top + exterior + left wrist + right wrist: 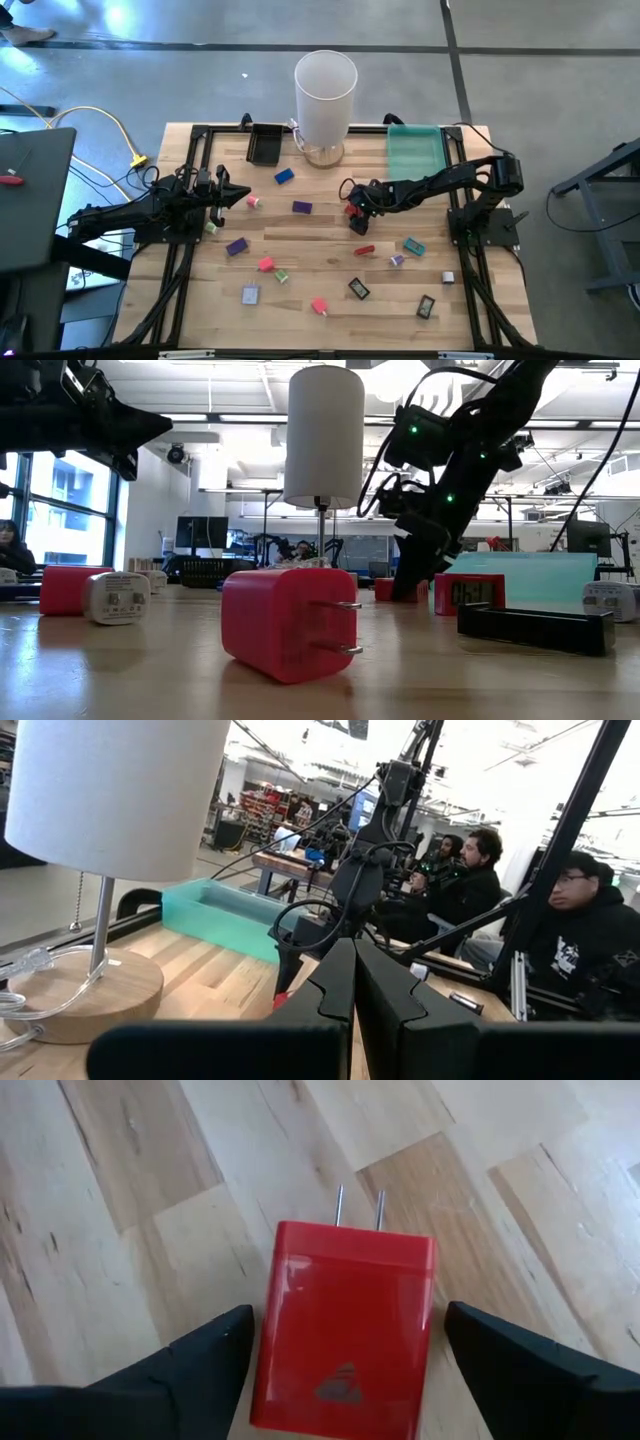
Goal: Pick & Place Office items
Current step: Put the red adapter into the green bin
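One red plug-in charger block [345,1325] with two metal prongs lies flat near the table's [330,300] middle. The right gripper [345,1355] straddles it, fingers spread, seemingly not touching. The left gripper [352,1005], pressed together, hovers empty toward the left edge.

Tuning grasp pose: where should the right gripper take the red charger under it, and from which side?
Come from above, as the right gripper is now, open and straddling it. Close on the two long flat sides of the red charger, mid-body. It lies flat on the table, prongs pointing away, so stay clear of that end.
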Robot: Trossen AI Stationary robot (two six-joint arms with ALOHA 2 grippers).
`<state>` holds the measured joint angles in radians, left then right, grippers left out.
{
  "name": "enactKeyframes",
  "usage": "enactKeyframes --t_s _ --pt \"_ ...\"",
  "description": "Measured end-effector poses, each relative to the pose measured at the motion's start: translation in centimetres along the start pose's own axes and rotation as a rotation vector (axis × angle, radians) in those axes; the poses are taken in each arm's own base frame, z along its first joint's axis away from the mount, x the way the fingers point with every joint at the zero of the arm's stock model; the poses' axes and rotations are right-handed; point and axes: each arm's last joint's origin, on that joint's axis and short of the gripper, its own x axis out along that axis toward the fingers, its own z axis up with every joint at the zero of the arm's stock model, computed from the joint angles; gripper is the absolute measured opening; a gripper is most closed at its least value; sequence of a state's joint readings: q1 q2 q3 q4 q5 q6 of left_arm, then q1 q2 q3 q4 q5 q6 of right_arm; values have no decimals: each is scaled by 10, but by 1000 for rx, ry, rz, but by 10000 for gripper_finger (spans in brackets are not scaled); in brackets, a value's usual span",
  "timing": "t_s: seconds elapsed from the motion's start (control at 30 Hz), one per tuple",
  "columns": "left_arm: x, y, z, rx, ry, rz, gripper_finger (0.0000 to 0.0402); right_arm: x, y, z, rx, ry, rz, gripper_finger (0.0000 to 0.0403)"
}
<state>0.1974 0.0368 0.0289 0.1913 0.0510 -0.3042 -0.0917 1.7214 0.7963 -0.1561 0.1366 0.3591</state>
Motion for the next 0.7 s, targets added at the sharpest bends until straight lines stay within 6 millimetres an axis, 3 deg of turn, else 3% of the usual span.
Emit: enactKeyframes --t_s 0.3,0.53,0.7 --pt "0 0 0 0 5 1 1 0 -1 -2 0 26 -15 274" --pt "0 0 0 0 5 1 1 0 -2 -3 -5 30 -23 199" --pt "0 0 -1 0 10 3 1 -1 -2 -3 -38 22 -50 195"
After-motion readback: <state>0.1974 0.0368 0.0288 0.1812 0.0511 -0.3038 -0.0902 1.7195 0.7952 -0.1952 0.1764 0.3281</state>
